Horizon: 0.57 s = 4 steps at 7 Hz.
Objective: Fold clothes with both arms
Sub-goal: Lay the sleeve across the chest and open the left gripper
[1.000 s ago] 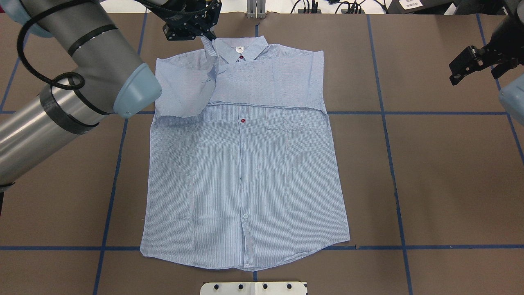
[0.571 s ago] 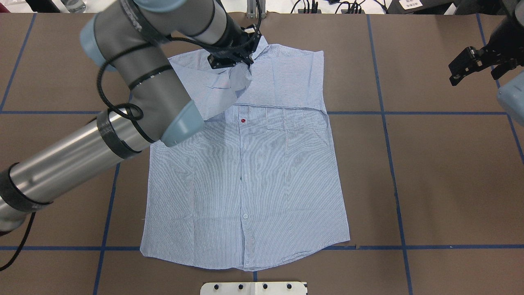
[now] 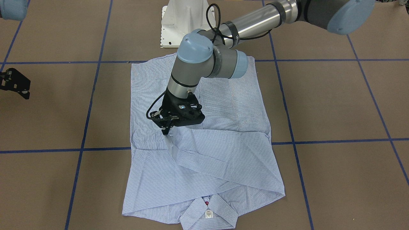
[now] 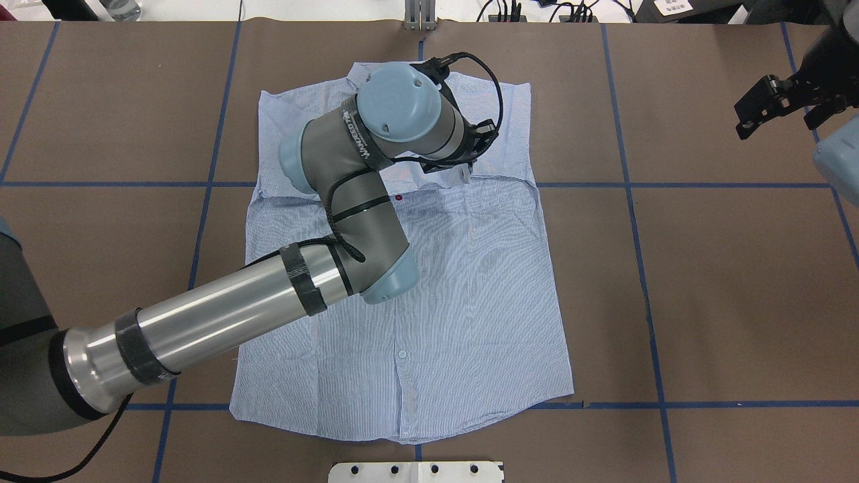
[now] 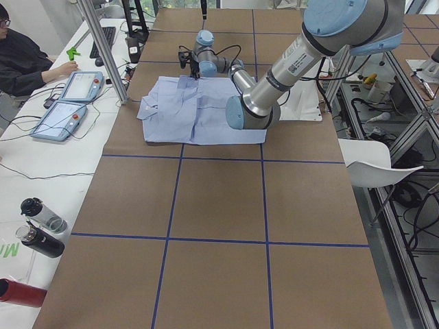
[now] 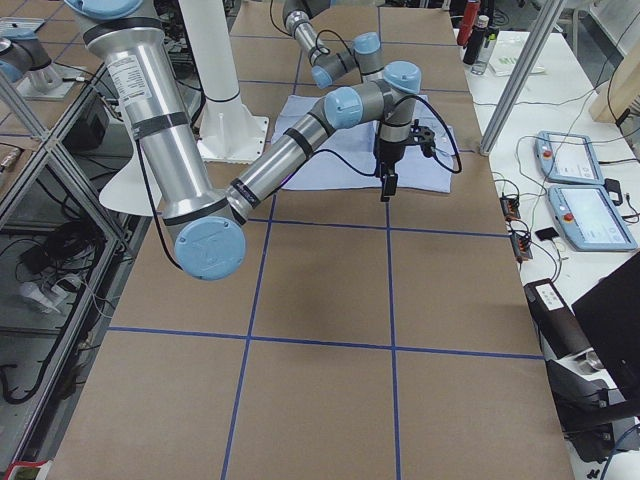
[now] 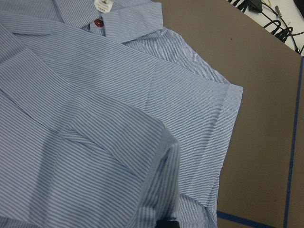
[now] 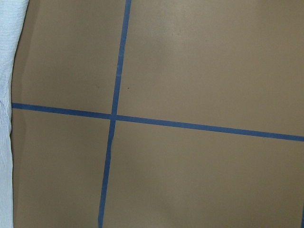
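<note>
The light blue striped shirt (image 4: 470, 302) lies flat, front up, collar and white label (image 3: 208, 213) at the far side from the robot. Both sleeves are folded across the chest (image 3: 223, 159). My left gripper (image 3: 166, 131) hangs over the right half of the chest, shut on the end of the left sleeve (image 3: 172, 148), which it holds a little above the cloth. In the overhead view the left gripper (image 4: 465, 173) is mostly hidden under the wrist. The left wrist view shows the sleeve (image 7: 156, 190) running up into the jaws. My right gripper (image 4: 772, 107) is open and empty, well right of the shirt.
The table (image 4: 738, 302) is brown with blue tape lines. The white pedestal base (image 3: 182, 22) stands at the near edge. An operator (image 5: 27, 62) with two teach pendants (image 5: 68, 103) sits beyond the far edge; bottles (image 5: 38, 229) stand there too.
The left arm has swung from beside the collar rightward and towards the robot, drawing the left sleeve across the chest. The right arm has not moved.
</note>
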### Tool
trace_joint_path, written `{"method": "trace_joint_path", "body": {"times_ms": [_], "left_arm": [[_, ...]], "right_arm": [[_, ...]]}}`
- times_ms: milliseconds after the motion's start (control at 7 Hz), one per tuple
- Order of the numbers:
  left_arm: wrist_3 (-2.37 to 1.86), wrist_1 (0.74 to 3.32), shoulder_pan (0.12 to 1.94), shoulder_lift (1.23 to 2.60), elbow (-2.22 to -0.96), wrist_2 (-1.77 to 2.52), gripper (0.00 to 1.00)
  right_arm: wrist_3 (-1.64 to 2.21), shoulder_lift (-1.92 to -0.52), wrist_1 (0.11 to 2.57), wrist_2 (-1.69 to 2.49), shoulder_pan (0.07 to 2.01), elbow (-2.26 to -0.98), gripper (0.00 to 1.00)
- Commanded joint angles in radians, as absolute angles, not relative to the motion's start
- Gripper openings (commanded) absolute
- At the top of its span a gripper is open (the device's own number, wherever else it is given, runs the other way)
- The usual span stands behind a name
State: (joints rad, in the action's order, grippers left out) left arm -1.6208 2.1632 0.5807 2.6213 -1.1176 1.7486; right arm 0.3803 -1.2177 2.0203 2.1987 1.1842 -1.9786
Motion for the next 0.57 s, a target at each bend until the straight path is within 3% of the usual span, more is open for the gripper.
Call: {"method": "trace_joint_path", "body": {"times_ms": [0, 143, 286, 429], "left_arm": [[-1.585, 2.261, 0.554, 2.648, -1.016, 1.707, 0.0], [-1.583, 2.264, 0.551, 2.658, -1.02, 1.707, 0.32], [-1.577, 2.288, 0.551, 2.667, -1.025, 1.709, 0.99], [-1.528, 2.301, 0.551, 2.669, -1.049, 1.712, 1.0]], "right_arm": [[0.385, -1.218, 2.02, 2.198, 1.184, -1.98, 1.0], [0.382, -1.226, 2.019, 2.198, 1.184, -1.982, 1.0], [0.383, -1.224, 2.007, 2.198, 1.181, -1.98, 1.0], [0.382, -1.227, 1.979, 2.201, 1.181, -1.976, 1.0]]}}
